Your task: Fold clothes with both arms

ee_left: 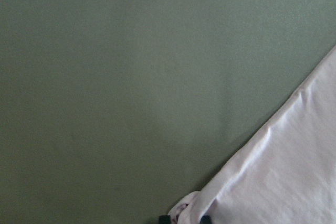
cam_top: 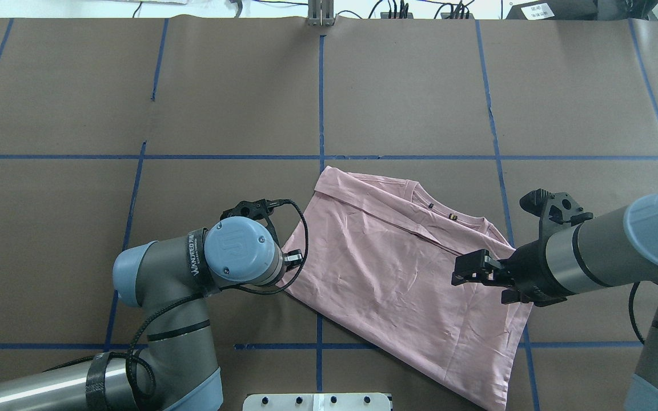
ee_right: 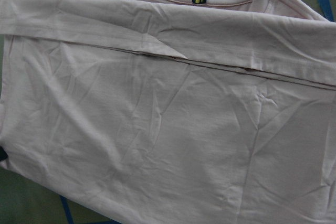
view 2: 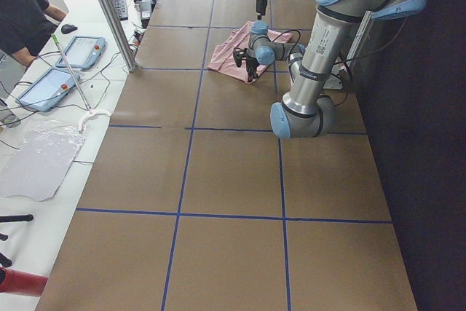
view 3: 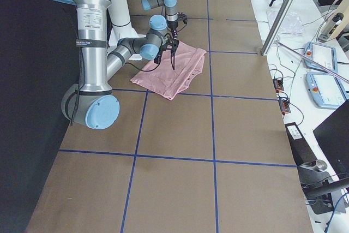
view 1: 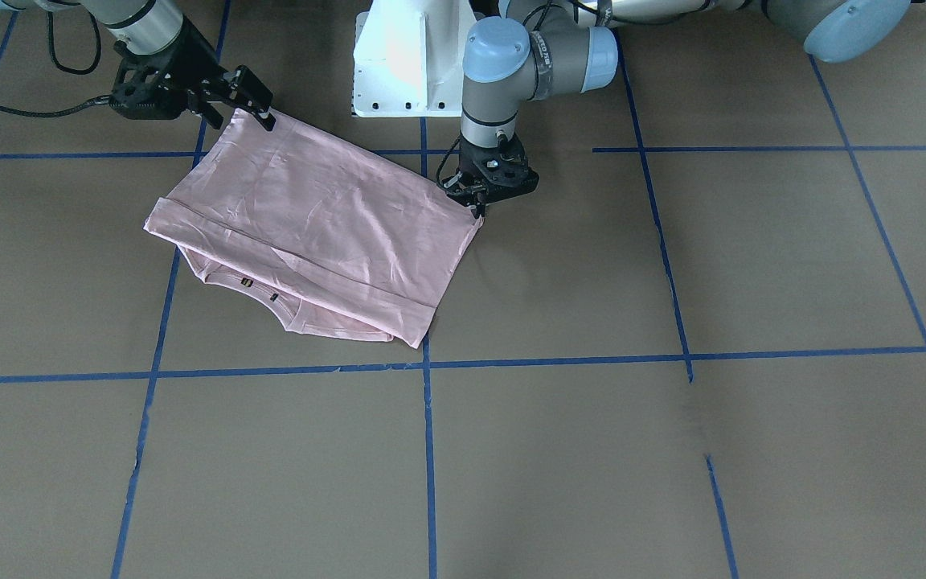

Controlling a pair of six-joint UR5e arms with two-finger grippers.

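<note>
The pale pink T-shirt [view 1: 310,217] lies folded on the brown table with its plain back up, and the ribbed collar [view 1: 270,299] with its labels peeks out at one edge. It also shows in the overhead view [cam_top: 397,274] and fills the right wrist view [ee_right: 157,129]. My left gripper [view 1: 477,207] is low at one corner of the shirt, shut on a bunch of cloth [ee_left: 186,212]. My right gripper [view 1: 268,117] is well above the shirt, its fingers apart and holding nothing; it also shows in the overhead view [cam_top: 465,273].
The white pedestal base [view 1: 407,64] stands close behind the shirt. Blue tape lines [view 1: 428,450] cross the brown table. Beyond the table's far edge are a metal post [view 2: 109,12], tablets [view 2: 76,49] and a person [view 2: 22,12].
</note>
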